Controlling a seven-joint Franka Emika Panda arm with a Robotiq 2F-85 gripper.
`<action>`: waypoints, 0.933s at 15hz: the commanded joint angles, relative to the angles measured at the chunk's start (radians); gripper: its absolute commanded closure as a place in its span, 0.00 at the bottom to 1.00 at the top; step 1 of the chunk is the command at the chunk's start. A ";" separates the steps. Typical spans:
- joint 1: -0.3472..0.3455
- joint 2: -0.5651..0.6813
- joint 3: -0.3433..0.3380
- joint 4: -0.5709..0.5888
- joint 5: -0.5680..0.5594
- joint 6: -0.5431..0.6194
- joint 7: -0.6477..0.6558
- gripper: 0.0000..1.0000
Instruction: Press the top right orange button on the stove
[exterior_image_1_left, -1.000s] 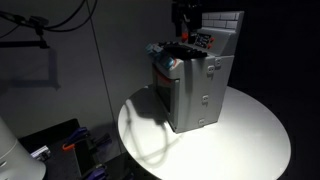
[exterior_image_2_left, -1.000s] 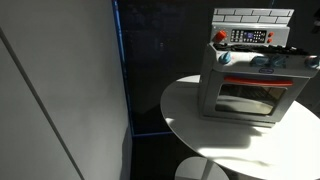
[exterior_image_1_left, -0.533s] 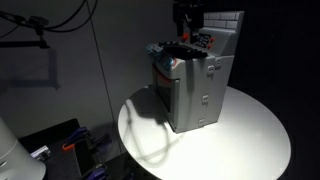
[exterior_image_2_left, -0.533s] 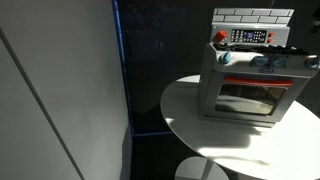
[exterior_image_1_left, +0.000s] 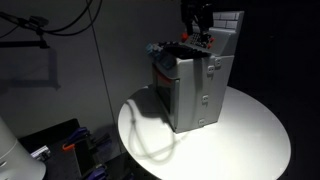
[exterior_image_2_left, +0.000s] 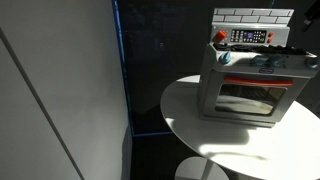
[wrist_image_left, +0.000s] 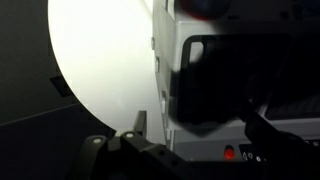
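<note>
On the round white bench (exterior_image_1_left: 255, 140), back from its near edge, the small grey toy stove (exterior_image_1_left: 195, 90) is seen standing upright in both exterior views. Its shadow (exterior_image_1_left: 150, 120) is thrown across the bench toward one side edge. The oven door (exterior_image_2_left: 248, 98), with its glazed window, is turned toward the near edge of the bench in an exterior view. Above the door, the dark stove top is set with a blue knob (exterior_image_2_left: 221, 37) toward one front corner. Behind it, at the foot of the white tiled back panel (exterior_image_2_left: 255, 14), a red-and-white button cluster (exterior_image_2_left: 250, 37) is carried. The top right orange button (exterior_image_2_left: 266, 34) is placed at the upper right end of that cluster, by the stove's far right corner, and is too small to be made out clearly.

Over the far part of the stove top, just in front of the tiled panel, the dark claw (exterior_image_1_left: 196, 22) is held pointing downward. Whether the buttons are touched cannot be told. In the wrist view the claw appears only as blurred dark shapes along the lower edge, so the width of its opening cannot be told, and nothing is seen gripped in it.
</note>
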 joint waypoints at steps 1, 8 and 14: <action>-0.014 0.040 0.019 0.043 -0.045 0.035 0.067 0.00; -0.006 0.115 0.025 0.098 -0.136 0.060 0.194 0.00; 0.006 0.168 0.023 0.144 -0.176 0.107 0.261 0.00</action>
